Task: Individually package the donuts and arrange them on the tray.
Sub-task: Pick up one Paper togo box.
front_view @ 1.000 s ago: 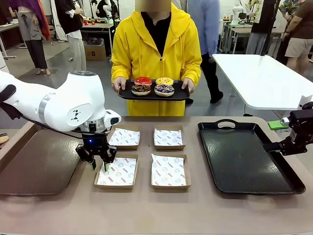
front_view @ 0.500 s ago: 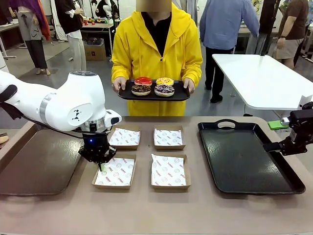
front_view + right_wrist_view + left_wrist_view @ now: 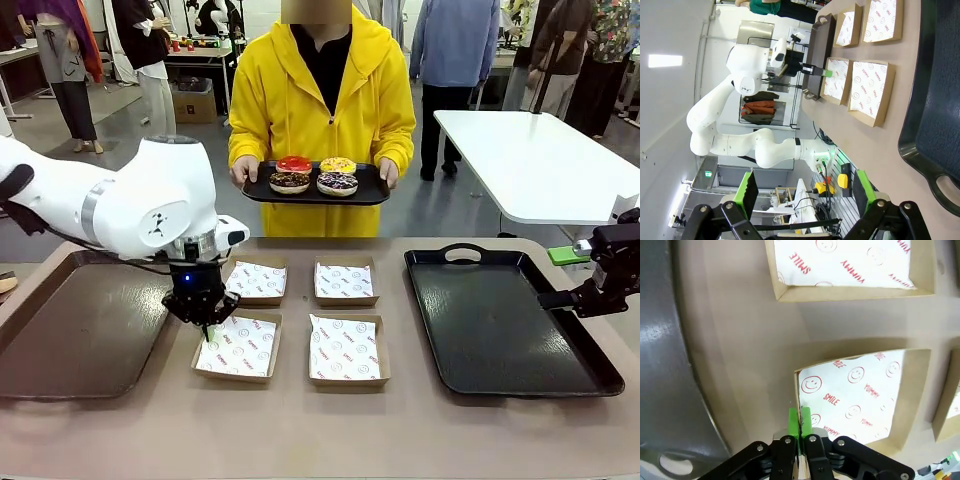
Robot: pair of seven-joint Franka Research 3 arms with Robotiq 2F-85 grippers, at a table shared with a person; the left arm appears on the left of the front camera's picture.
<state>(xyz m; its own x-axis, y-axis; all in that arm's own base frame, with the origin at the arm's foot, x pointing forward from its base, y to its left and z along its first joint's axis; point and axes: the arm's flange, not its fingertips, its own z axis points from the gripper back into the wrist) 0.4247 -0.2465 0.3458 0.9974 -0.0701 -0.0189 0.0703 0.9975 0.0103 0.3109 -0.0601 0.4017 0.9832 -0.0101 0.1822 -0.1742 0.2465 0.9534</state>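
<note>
Donuts [image 3: 313,176] are carried on a small tray [image 3: 372,196] by the person [image 3: 320,100] at 12 o'clock, well apart from the boxes. L gripper [image 3: 800,416] is pinched onto near-left box [image 3: 916,390], 9 o'clock wall. R gripper [image 3: 806,200] is spread wide, empty. Donuts are judged light, soft, icing smeary: best gripped at bare sides.

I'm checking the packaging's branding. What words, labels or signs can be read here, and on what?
"SMILE": red print, beside smiley faces, on the paper liners of the boxes.
"YUMMY": red, on the same liners.
Front view's liner print: too small to read.
</note>
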